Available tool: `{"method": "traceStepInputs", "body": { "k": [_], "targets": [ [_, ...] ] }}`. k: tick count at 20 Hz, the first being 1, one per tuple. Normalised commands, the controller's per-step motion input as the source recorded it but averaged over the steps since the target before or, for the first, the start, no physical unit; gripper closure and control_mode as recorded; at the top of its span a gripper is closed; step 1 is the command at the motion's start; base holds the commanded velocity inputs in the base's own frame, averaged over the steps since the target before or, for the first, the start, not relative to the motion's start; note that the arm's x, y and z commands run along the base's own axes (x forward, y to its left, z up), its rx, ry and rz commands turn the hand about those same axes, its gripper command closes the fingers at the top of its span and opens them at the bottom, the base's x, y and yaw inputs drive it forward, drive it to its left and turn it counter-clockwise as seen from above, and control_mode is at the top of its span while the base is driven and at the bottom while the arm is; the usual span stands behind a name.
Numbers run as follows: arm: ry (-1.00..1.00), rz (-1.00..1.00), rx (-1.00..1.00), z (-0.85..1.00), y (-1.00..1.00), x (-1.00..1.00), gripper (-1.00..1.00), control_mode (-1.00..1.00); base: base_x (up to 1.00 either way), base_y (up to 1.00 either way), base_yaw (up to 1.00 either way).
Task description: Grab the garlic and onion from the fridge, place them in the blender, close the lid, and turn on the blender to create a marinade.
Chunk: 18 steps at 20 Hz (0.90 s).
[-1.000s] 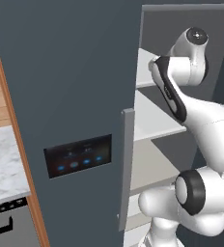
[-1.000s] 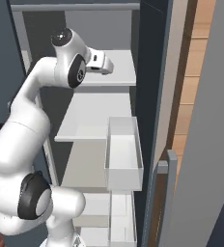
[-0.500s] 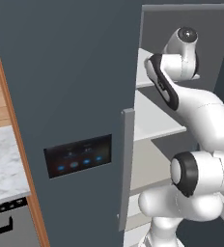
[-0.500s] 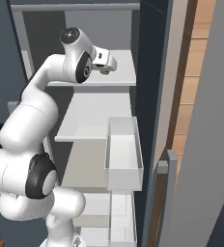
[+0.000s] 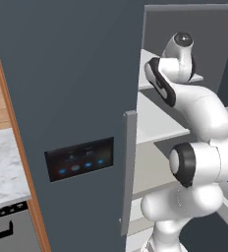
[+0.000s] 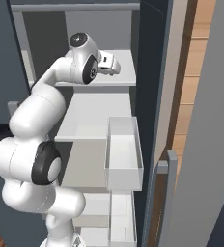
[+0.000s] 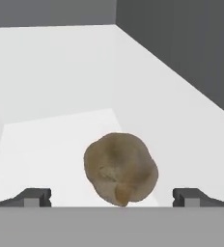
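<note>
The jaws stand spread wide, one dark tip at each lower corner of the hand view, the two-finger gripper (image 7: 112, 197) framing a lumpy tan-brown garlic bulb (image 7: 120, 169) on a white shelf (image 6: 118, 77) in the tall slate-grey fridge (image 5: 71, 88).

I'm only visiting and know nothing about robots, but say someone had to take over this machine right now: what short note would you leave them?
Gripper: open, fingertips spread wide on either side of a brownish lumpy bulb, likely the garlic, not yet gripped.
Garlic: lying on a white shelf inside the fridge.
Fridge: door open; the arm reaches in at the upper shelf.
Done: fridge opened, hand lined up with the garlic.
Left: close on the garlic and take it out, fetch the onion, put both in the blender, close the lid, switch it on.
</note>
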Motion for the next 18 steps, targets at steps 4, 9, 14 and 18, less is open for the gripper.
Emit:
{"method": "traceStepInputs", "body": {
  "k": [4, 9, 14, 18],
  "targets": [
    [0.04, 0.00, 0.00, -0.14, -0.14, 0.40, -1.00, -1.00, 0.00, 0.00, 0.00],
    [0.02, 0.00, 0.00, -0.15, -0.14, 0.35, -1.00, -1.00, 0.00, 0.00, 0.00],
    [0.01, 0.00, 0.00, -0.12, -0.11, 0.20, -1.00, -1.00, 0.00, 0.00, 0.00],
    [0.00, 0.00, 0.00, -0.16, -0.05, 0.06, -1.00, -1.00, 0.00, 0.00, 0.00]
  ]
}}
